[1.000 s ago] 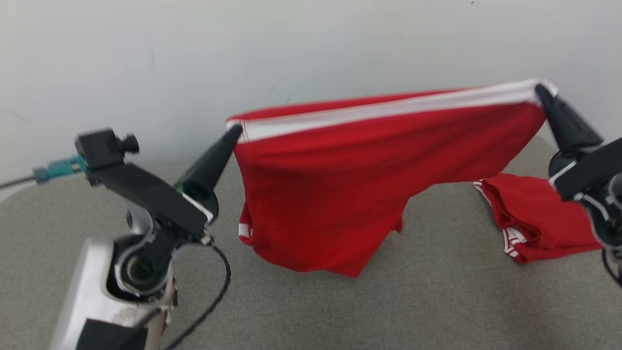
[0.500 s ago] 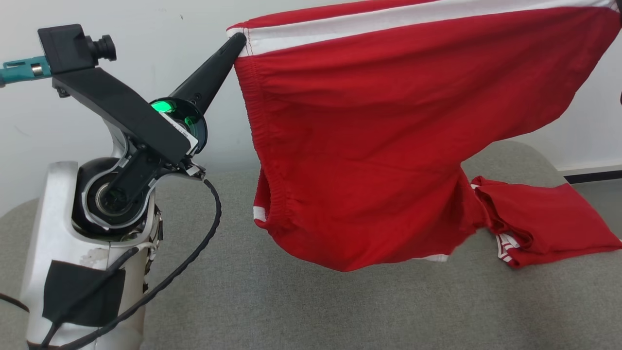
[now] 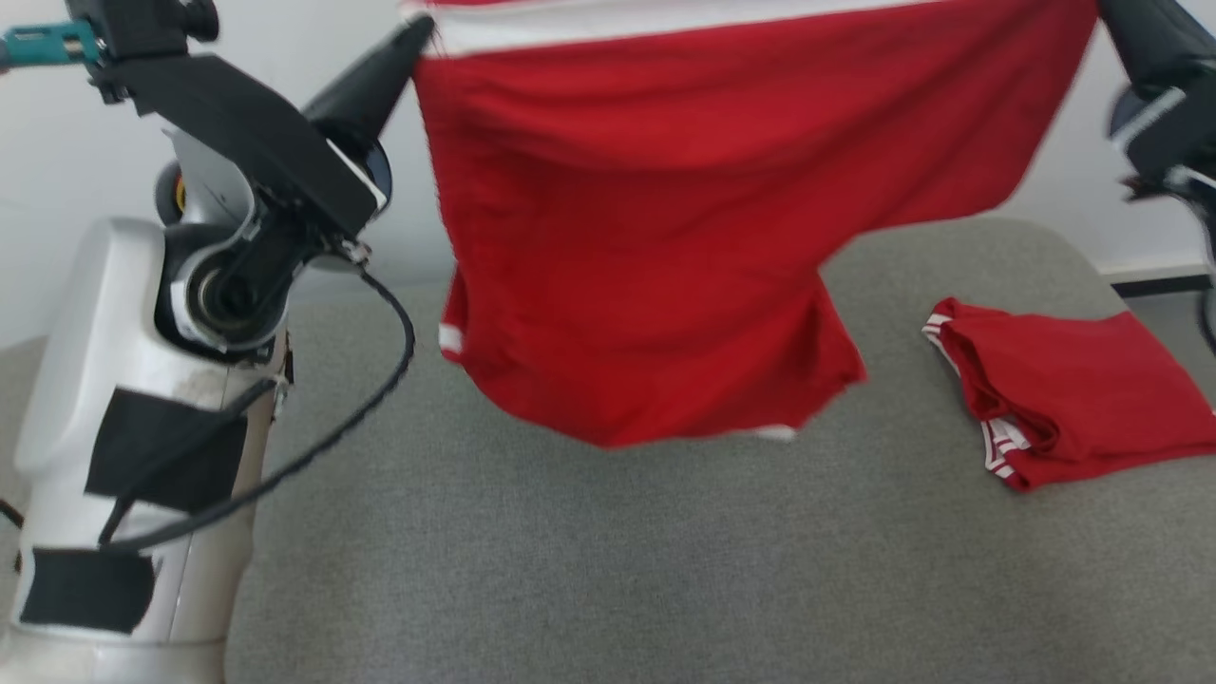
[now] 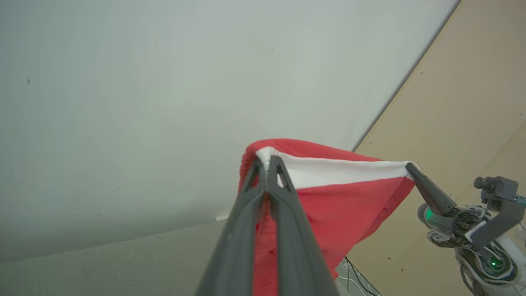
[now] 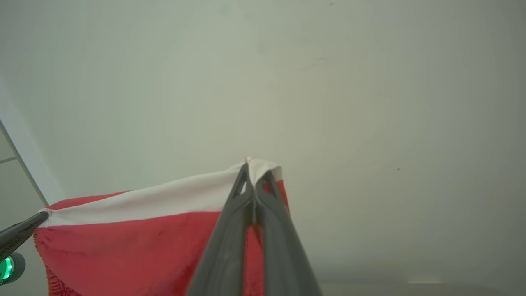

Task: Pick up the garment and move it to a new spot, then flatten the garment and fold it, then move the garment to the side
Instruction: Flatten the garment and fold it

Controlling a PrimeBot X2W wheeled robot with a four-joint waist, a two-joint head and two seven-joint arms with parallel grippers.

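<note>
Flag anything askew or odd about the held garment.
The red garment hangs lopsided: pinched by its white stripe between left gripper and right gripper, its bulk sags leftward, bottom edge slanting above the table.

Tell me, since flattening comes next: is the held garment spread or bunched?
Spread: the red garment hangs stretched between the left gripper and right gripper, each pinching a top corner.

No readable text, no labels, no brand marks, no numbers, no signs on anything in view
</note>
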